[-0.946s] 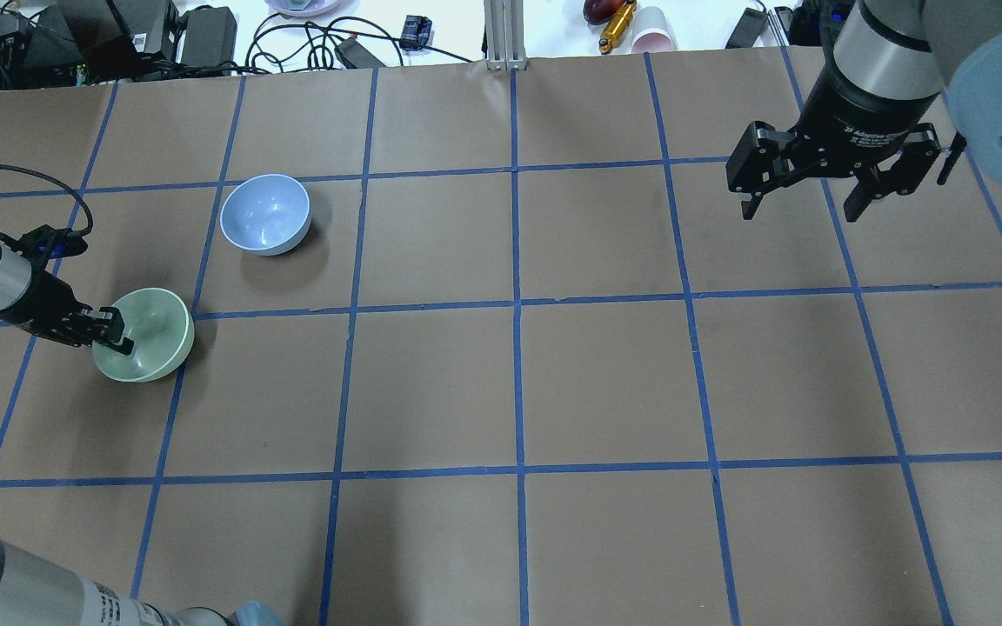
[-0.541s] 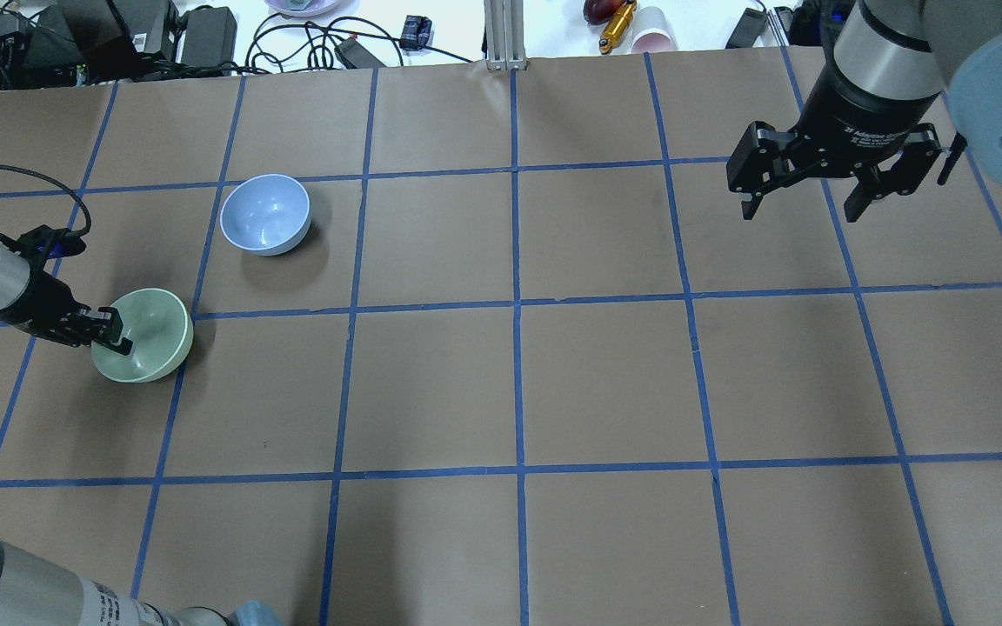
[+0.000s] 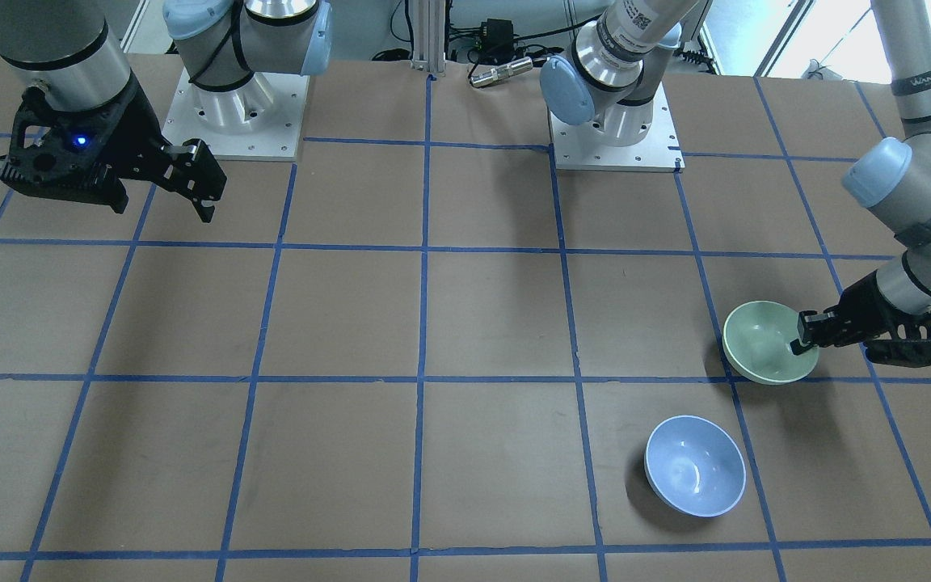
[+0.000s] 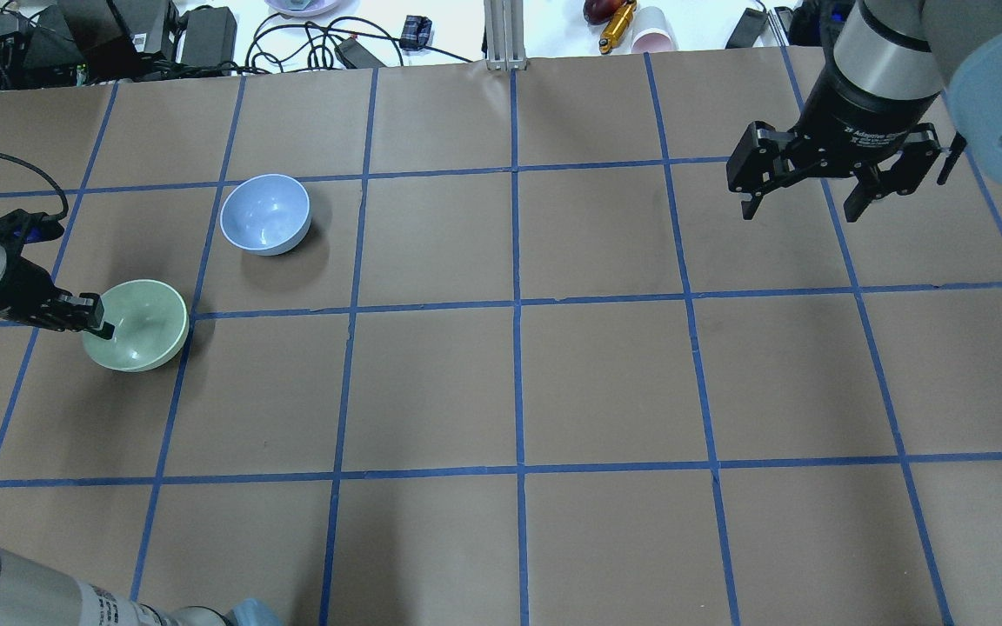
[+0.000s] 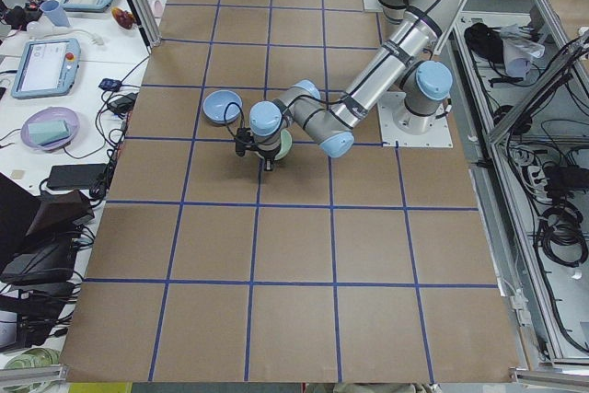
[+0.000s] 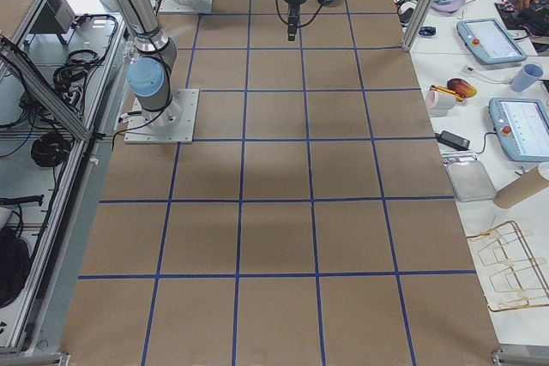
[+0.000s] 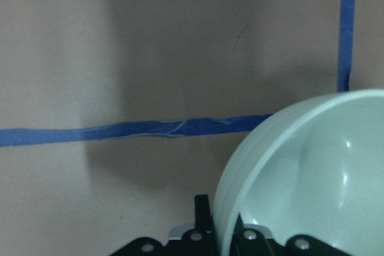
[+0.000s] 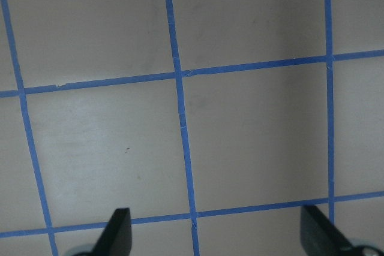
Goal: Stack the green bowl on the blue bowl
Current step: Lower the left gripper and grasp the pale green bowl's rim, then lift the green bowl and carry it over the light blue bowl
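The green bowl is held by its near rim at the table's left side, tilted and lifted a little; it also shows in the front view, in the left wrist view and in the left side view. My left gripper is shut on that rim. The blue bowl stands upright on the table, apart from the green one, farther out and to its right. My right gripper is open and empty, high over the far right of the table.
The brown table carries a blue tape grid. Cables, power bricks and small items lie beyond the far edge. The arm bases stand at the robot's side of the table.
My left gripper has drawn back to the left and slightly up with the green bowl. The blue bowl and the right arm have not moved.
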Robot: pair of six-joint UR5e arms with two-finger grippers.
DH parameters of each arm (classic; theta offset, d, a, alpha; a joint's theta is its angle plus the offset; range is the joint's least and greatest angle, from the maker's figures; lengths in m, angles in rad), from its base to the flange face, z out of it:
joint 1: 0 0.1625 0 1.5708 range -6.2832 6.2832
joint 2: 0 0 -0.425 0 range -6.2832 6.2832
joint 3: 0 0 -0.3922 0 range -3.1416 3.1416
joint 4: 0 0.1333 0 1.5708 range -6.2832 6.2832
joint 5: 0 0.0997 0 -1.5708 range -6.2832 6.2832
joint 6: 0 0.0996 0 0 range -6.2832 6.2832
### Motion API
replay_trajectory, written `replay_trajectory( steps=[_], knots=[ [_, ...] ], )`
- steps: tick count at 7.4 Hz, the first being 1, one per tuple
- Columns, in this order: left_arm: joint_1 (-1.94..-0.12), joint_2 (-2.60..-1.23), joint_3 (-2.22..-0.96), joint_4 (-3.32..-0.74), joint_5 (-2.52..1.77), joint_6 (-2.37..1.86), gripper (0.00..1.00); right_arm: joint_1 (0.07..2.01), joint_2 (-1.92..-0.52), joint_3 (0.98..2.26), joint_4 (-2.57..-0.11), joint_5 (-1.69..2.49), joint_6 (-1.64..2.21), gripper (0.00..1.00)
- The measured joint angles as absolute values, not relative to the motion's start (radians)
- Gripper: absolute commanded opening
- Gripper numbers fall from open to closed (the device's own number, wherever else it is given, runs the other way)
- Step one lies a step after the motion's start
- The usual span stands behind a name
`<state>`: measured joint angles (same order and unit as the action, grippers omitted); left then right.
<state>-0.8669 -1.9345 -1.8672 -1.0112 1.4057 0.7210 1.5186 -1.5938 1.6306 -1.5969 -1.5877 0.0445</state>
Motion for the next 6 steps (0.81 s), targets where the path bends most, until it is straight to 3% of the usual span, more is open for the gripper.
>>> replay_trajectory(
  steps=[3,6],
  knots=[
    [-0.835,-1.895,-1.798,-1.118,1.323,0.73,0.0,1.519,-1.594,1.631,-1.597,-1.588,0.044,1.0],
    [-0.846,-1.89,-1.616,-1.355,1.24,0.713,0.0,1.519,-1.594,1.631,-1.597,-1.588,0.044,1.0]
  ],
)
